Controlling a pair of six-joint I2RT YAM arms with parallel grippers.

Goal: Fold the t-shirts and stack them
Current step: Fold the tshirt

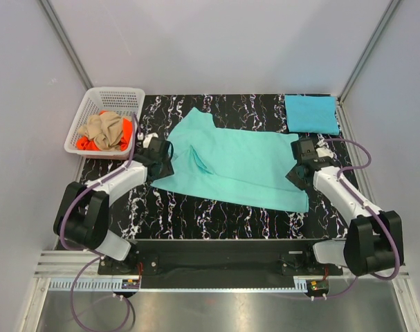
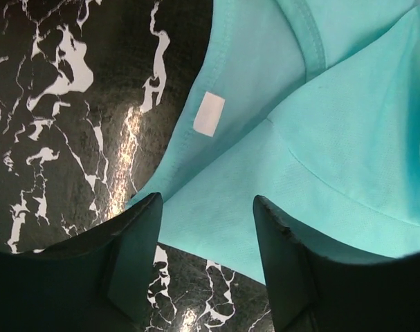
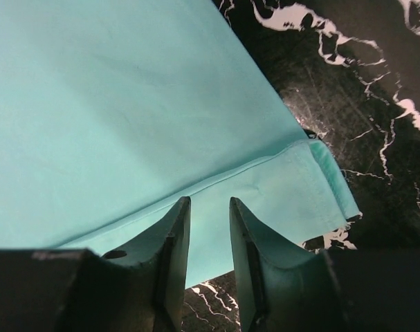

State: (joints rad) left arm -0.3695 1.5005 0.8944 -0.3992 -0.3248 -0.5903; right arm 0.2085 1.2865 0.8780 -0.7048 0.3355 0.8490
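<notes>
Mint-teal short-sleeved cloth t-shirt (image 1: 237,166) lies spread, its near side already folded in, across the middle of the black, white-veined marble-pattern table (image 1: 196,216).

Left gripper (image 1: 161,160) is at the shirt's left edge. Wrist view: jaws wide apart, released, straddling the cloth border beside a small white sewn label (image 2: 209,113).

Right gripper (image 1: 303,164) is at the opposite edge, over a stitched hem. Jaws are nearly together with a narrow gap, and the cloth lies flat beneath. Nothing is pinched yet.

Judgement: the arms bracket both ends so as to take matched holds for a further fold.

Sky-blue folded cloth shirt (image 1: 311,114) rests at the far right corner, probably the base of the stack.

Crumpled tan shirt (image 1: 107,128) and orange shirt (image 1: 85,144) sit in the white plastic lattice basket (image 1: 81,119) at far left, not yet folded.
</notes>
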